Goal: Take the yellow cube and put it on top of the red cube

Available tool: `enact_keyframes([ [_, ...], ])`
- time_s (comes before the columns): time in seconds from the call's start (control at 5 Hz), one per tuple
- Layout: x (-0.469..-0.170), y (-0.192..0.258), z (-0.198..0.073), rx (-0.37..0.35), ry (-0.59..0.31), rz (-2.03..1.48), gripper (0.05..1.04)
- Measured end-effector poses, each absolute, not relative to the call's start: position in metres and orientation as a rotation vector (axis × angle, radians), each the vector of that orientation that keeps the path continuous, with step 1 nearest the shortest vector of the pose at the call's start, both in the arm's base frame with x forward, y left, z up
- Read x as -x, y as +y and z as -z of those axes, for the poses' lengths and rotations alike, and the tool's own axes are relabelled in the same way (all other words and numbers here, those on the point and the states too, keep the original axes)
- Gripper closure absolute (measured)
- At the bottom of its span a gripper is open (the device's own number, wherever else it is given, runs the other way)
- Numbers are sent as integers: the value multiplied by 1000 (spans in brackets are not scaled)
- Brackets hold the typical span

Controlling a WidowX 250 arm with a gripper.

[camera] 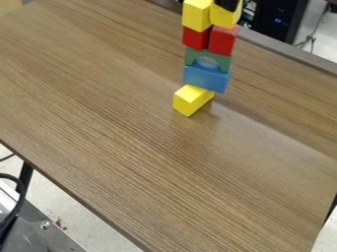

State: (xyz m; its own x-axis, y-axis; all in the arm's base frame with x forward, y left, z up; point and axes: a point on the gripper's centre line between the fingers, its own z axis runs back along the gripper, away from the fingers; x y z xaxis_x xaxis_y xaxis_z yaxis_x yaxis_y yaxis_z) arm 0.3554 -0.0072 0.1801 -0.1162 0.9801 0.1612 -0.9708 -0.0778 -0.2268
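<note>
The wood-grain table (138, 133) spreads out beneath the gripper (228, 4) and to both sides of it. Beyond the table's far edge, to the gripper's right in view, stands a black box with small blue lights (280, 18). Far below and left of the gripper are a grey metal surface (39, 234) and a black cable (21, 189).

Under the gripper is a stack of blocks. Its blue block (207, 78) is low in the pile, with a green arch (224, 61) on it. Farthest below the gripper, at the blue block's foot, is a yellow block (192, 101); whether it bears the blue one, I cannot tell. Above the arch are 2 red cubes, side by side.

The task's yellow cube (224, 16) is at the gripper, directly above the right red cube (222, 40). Just left of it, the other yellow cube (197, 15) tops the left red cube (196, 39). Whether the gripper is wide, narrow or holding the cube, I cannot tell.
</note>
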Motion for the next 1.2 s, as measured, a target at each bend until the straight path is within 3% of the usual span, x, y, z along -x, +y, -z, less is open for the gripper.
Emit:
enact_keyframes([
  [0.4,-356,-7,-175,26,-307,-1655,583],
  [0.6,-355,-6,-176,17,-311,-1654,511],
  [0.8,-355,-5,-176,13,-316,-1651,208],
  [1.0,-355,-4,-176,10,-321,-1650,73],
  [1.2,-356,-4,-177,10,-327,-1650,81],
])
